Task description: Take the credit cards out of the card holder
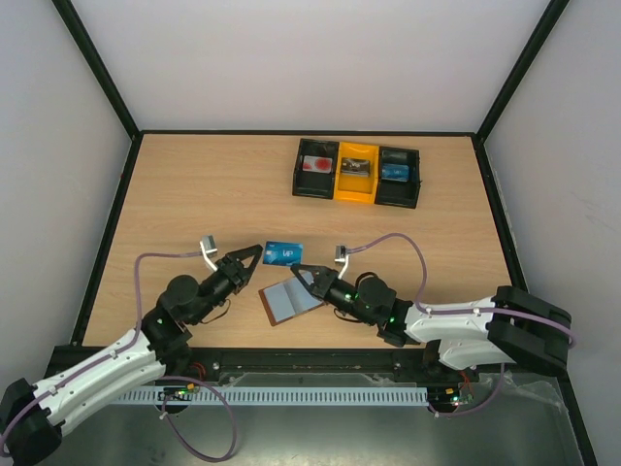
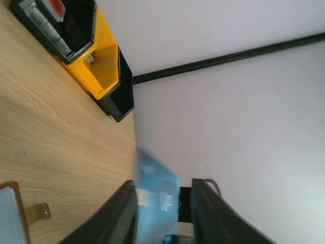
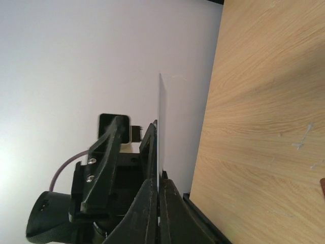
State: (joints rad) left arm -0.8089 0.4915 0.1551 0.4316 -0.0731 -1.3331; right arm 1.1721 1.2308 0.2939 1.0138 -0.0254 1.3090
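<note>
A pale wooden worktop point(image 1: 194, 194), seen from above, sits inside white walls with black frame edges. At the near left, the left arm point(image 1: 107, 364), white with black joints and a looping purple cable point(image 1: 155, 257), reaches toward the middle. Its left end effector point(image 1: 254, 260) has its two black fingers parted. The left wrist view shows a blue credit card point(image 1: 282, 253) standing blurred between them with a gap beside it, so they are not pinching it. The card is held up off the worktop, just right of the left fingers, near the middle of the near half. Just below it and slightly to the right lies the card holder point(image 1: 289, 301), a small brown leather booklet lying open and flat. Its pale blue-grey sleeve faces up, and a little snap tab point(image 2: 38, 211) sticks out from one edge. Right of the card, the right end effector point(image 1: 301, 273) has its fingers pressed together on the card. Its own wrist view shows the card edge-on, a thin line clamped between the fingertips. The right arm point(image 1: 466, 320) stretches back to the near right corner. At the far side, right of centre, a three-compartment tray point(image 1: 356, 197) holds a red-and-white card point(image 1: 317, 164) in its left black section. A grey card point(image 1: 355, 166) lies in the yellow middle section and a blue card point(image 1: 394, 171) in the right black section.
</note>
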